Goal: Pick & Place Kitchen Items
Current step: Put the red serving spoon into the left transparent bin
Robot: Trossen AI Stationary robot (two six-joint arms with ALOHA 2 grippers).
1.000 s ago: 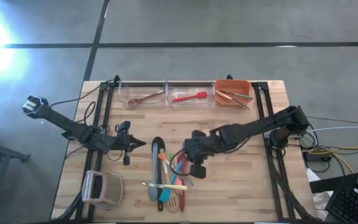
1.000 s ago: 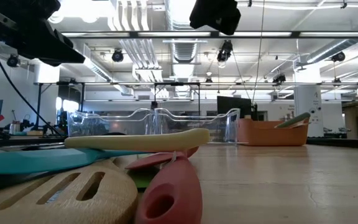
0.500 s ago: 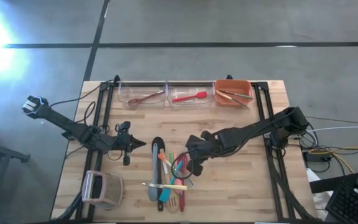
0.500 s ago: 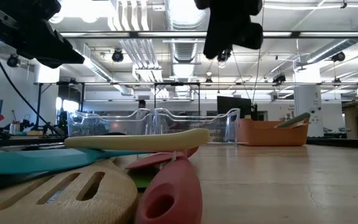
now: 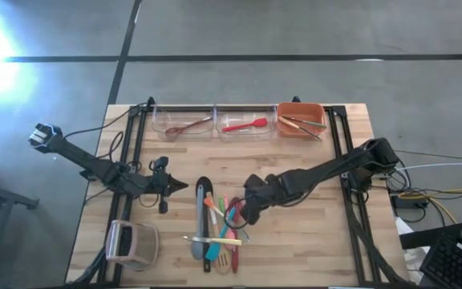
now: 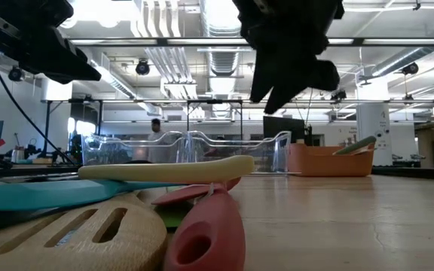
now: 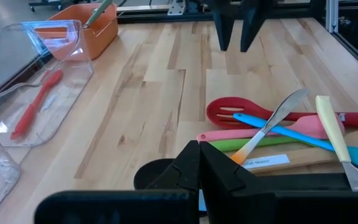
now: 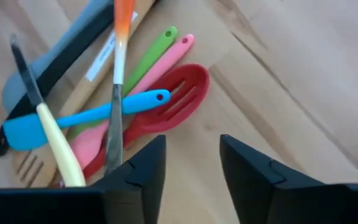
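From above, the right tool (image 5: pixel 249 210) hangs over the right edge of the utensil pile (image 5: pixel 217 231) in the middle of the counter (image 5: pixel 311 241), while three bins (image 5: pixel 239 122) along the far side already hold a few pieces; the left tool (image 5: pixel 165 186) waits beside the pile, pinched closed on nothing. At counter level, the right tool shows dark overhead, clear of the wood. The left wrist view has the red slotted spoon (image 7: pixel 229 112) lying nearest those descending fingers. The right wrist view looks down between parted fingers (image 8: pixel 253 171) — a fair gap, empty — at the spoon's red head (image 8: pixel 176 102) just ahead. The step looks like an approach to grasp; next it must drop and straddle one handle without snagging neighbours.
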